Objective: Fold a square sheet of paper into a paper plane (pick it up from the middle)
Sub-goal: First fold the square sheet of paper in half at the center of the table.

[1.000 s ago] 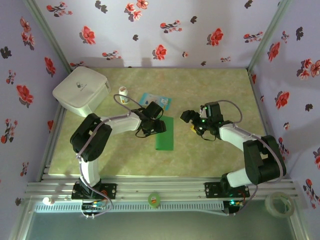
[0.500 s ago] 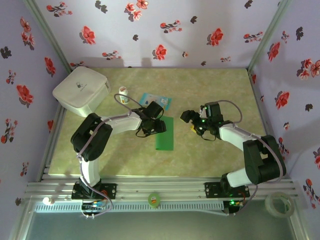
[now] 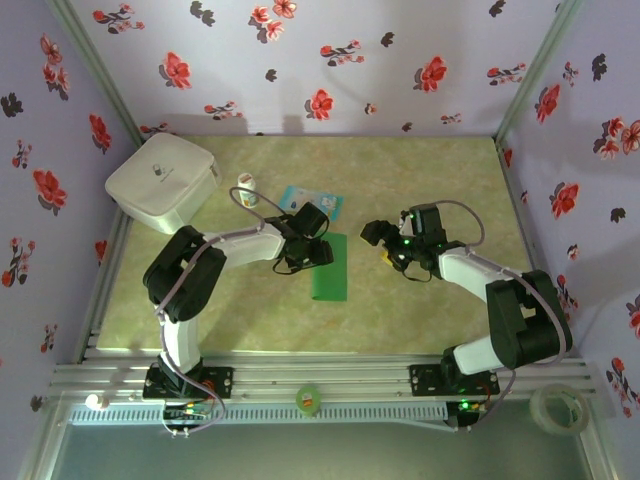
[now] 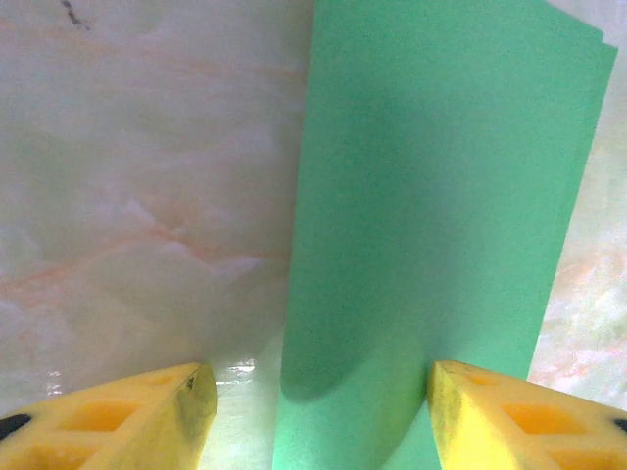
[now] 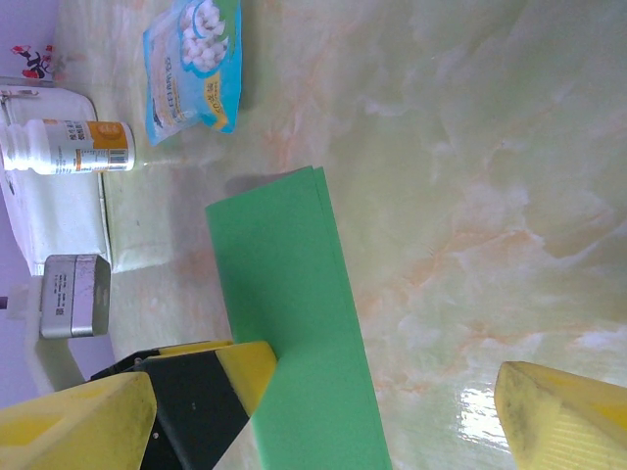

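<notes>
Paper status: the square sheet of paper (image 3: 329,267) lies flat on the table (image 3: 440,180), midway between my two arms. It is doubled over into a narrow rectangle. At the far end two layered edges sit slightly out of line in the left wrist view (image 4: 431,196).

Left gripper (image 3: 316,254): fingers partly open and low over the near-left part of the sheet. From the wrist camera (image 4: 313,411) the left fingertip (image 4: 147,416) stands over bare table, apart from the paper's long edge. The right fingertip (image 4: 509,416) overlaps the opposite long edge. I cannot tell whether either pad touches the paper.

Right gripper (image 3: 378,243): fingers also parted, holding nothing, just right of the sheet and clear of it in the overhead view. Its wrist camera looks along the green strip (image 5: 284,294).

Other items: blue-and-white packet (image 3: 310,203) lying past the sheet's far end. A small bottle (image 3: 247,187) sits left of the packet, with a white box (image 3: 162,180) at the far-left corner.
</notes>
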`<state>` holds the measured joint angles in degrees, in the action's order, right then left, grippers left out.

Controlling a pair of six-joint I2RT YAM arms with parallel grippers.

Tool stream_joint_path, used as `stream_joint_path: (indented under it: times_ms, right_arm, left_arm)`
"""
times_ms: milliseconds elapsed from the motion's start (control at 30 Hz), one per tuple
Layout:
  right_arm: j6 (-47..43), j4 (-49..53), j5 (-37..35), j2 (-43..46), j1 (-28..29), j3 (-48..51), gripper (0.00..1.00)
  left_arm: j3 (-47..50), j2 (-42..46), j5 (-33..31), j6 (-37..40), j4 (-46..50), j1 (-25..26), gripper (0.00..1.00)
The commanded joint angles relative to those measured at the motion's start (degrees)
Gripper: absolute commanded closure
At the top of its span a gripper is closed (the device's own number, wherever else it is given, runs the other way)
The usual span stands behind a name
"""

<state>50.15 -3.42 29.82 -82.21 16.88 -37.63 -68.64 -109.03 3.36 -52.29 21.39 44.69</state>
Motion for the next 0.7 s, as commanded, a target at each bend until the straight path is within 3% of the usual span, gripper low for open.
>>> stream_joint_path:
  times_ms: [0, 333, 667]
  right_arm:
    - [0.3, 0.7, -0.7, -0.6, 0.4, -0.1, 0.09]
    - [0.1, 0.9, -0.8, -0.6, 0.4, -0.3, 0.09]
    - [-0.1, 1.2, -1.0, -0.6, 0.4, -0.1, 0.09]
  left_arm:
    - [0.5, -4.4, -3.4, -0.8, 0.4, 0.1, 0.39]
    - [-1.4, -6.2, -1.3, 4.5, 0.8, 0.7, 0.38]
    - [-2.4, -7.5, -2.4, 3.3, 1.6, 0.8, 0.36]
